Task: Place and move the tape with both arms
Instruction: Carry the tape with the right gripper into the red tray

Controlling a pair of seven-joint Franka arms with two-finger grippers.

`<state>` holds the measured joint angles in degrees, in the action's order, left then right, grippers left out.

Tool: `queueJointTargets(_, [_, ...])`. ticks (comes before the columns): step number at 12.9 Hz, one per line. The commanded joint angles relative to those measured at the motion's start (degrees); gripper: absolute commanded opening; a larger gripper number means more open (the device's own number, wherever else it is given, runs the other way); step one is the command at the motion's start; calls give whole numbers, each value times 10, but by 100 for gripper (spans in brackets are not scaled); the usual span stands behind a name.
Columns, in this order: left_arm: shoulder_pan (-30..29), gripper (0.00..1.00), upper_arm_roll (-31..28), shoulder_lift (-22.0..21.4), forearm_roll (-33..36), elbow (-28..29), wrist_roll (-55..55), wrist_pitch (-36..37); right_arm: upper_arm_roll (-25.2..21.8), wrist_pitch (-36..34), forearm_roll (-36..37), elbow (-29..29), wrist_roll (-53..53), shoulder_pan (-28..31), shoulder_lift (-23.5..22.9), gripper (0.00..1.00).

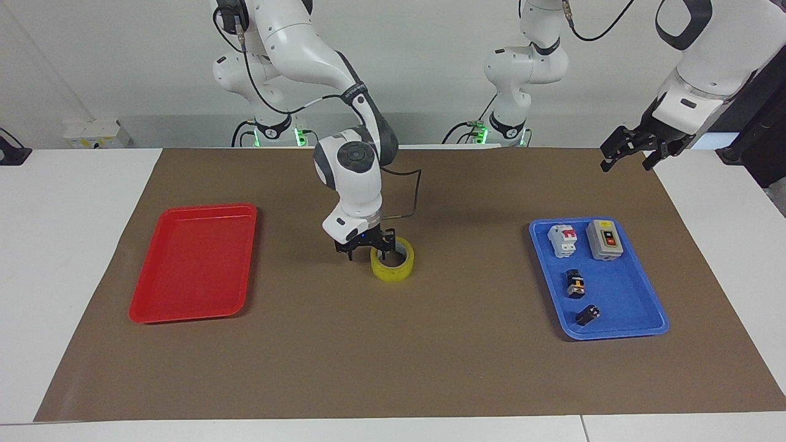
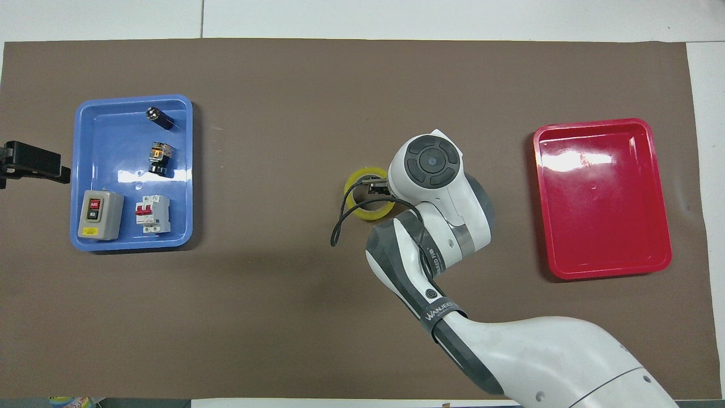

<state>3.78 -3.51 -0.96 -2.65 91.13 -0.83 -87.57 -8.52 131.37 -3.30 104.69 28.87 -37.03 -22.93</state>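
The tape [image 1: 393, 264] lies flat on the brown mat [image 1: 393, 368] at mid-table, between the red tray [image 1: 191, 264] toward the right arm's end and the blue tray [image 1: 620, 325] toward the left arm's end; the right gripper [image 1: 367, 246] is down at the roll's rim on the side nearer the red tray, one finger apparently inside the ring and the other outside, though whether the fingers have closed on the wall cannot be told; in the overhead view the right arm's wrist covers most of the gripper, and only part of the yellow ring [image 2: 362, 195] shows past it; the left gripper [image 1: 632, 150] hangs in the air over the mat's edge at the left arm's end, fingers spread and holding nothing, the left arm waiting; the blue tray carries a grey switch box [image 1: 605, 239], a white circuit breaker [image 1: 563, 239] and two small black parts [image 1: 575, 285]; the red tray holds nothing.
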Motion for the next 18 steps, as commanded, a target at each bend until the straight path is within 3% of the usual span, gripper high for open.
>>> queueJointTargets(1, [1,100,3,-15,18,11,-12,20,2,30,-4,27,13,-2,18,71])
queueJointTargets(3, [-10,100,-1,-12,21,3,-46,18,2,35,-5,35,13,-2,18,63])
queueJointTargets(5, [-25,100,0,-9,19,-5,-49,23,4,35,-5,36,17,-4,19,48])
queueJointTargets(7, [-25,100,0,-16,17,8,-50,25,10,35,-7,36,40,-5,19,18])
queueJointTargets(9, [-25,100,1,-23,17,19,-45,20,10,34,-7,34,37,-4,19,0])
queueJointTargets(12, [-19,100,1,-22,17,19,-45,18,5,-17,-3,-3,9,12,18,0])
queueJointTargets(14, [-18,100,2,-22,17,19,-45,20,4,-108,0,-56,-96,82,27,0])
queueJointTargets(18, [-19,100,2,-22,17,19,-46,19,4,-196,0,-44,-293,218,89,0])
